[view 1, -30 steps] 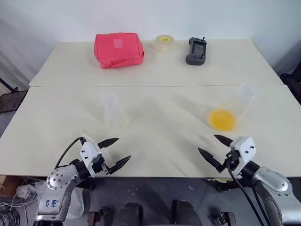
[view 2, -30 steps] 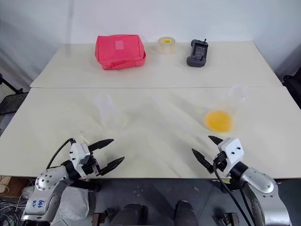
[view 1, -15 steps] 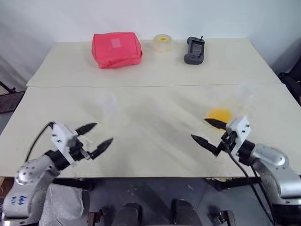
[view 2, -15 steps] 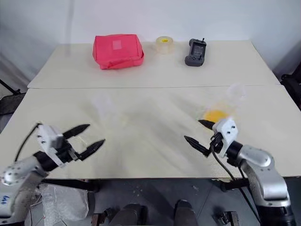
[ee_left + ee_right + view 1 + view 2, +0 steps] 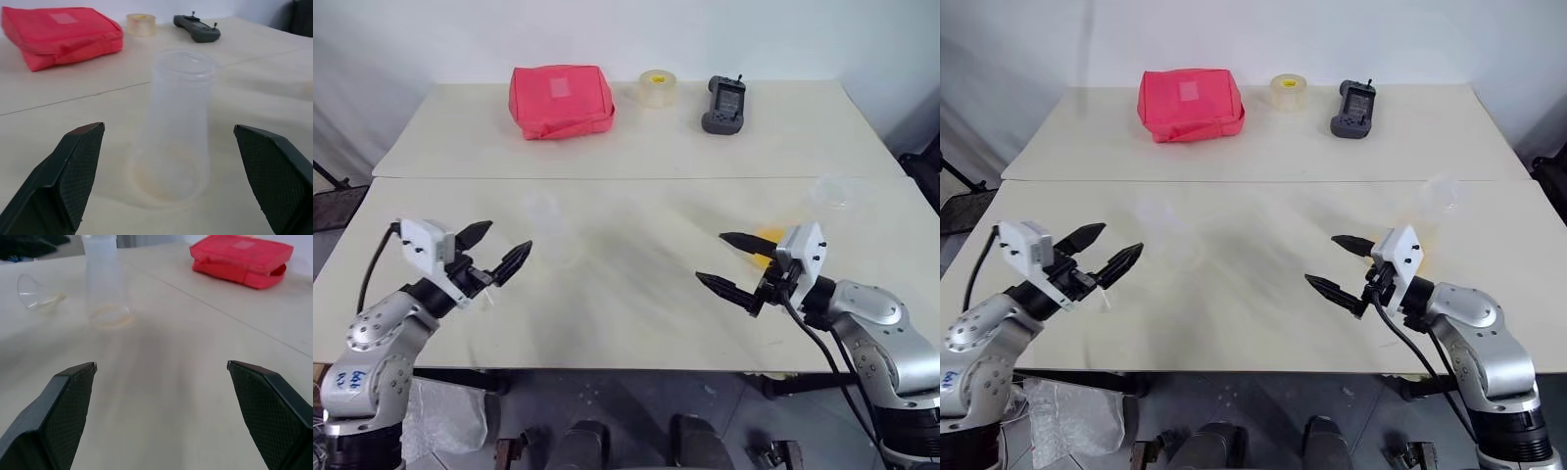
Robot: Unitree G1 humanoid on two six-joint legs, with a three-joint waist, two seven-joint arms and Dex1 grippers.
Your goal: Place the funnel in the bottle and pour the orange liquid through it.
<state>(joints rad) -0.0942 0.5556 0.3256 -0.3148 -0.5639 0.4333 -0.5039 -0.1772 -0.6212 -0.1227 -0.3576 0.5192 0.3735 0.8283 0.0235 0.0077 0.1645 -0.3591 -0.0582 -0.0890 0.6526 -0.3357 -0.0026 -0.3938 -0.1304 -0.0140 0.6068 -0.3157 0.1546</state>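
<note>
Bottle (image 5: 178,125), upright on bench (image 5: 636,294), straight ahead of wide-spread empty left claw (image 5: 501,253); funnel (image 5: 36,293) beside it; right claw (image 5: 732,266) wide, empty, farther

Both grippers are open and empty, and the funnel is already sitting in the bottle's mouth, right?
Not quite. Both the left gripper and the right gripper are open and empty, but the funnel is not in the bottle: it lies on its side on the table beside the bottle. The right wrist view shows it, and the left wrist view shows the bottle's mouth bare.
</note>
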